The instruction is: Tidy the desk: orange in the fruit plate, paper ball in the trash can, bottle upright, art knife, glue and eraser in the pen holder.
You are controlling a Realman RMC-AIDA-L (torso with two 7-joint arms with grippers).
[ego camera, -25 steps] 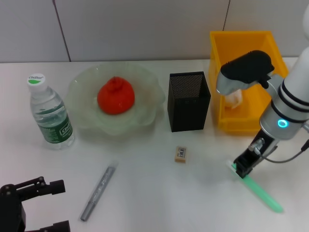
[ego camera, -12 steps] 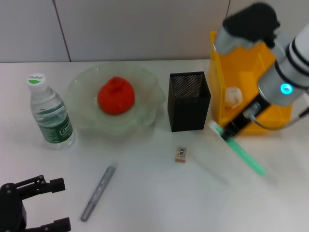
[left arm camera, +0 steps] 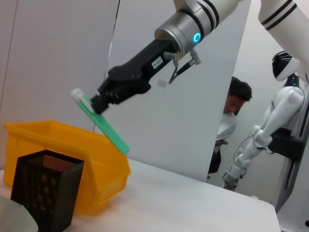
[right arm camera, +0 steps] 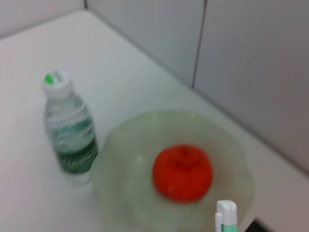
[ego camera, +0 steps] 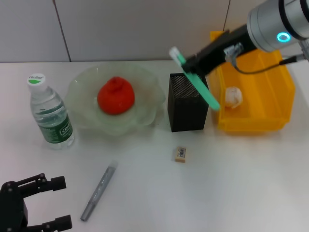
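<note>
Green glue is clamped in right gripper, held tilted in the air above the pen holder. Swing the free end over the mouth, go near-vertical, lower inside, then release. Left gripper parked, open.

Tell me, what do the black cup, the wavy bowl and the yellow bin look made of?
The pen holder looks like black metal mesh, with fine holes throughout. The fruit plate seems pale-green glass, translucent and glossy. The trash can appears smooth, opaque moulded plastic.
</note>
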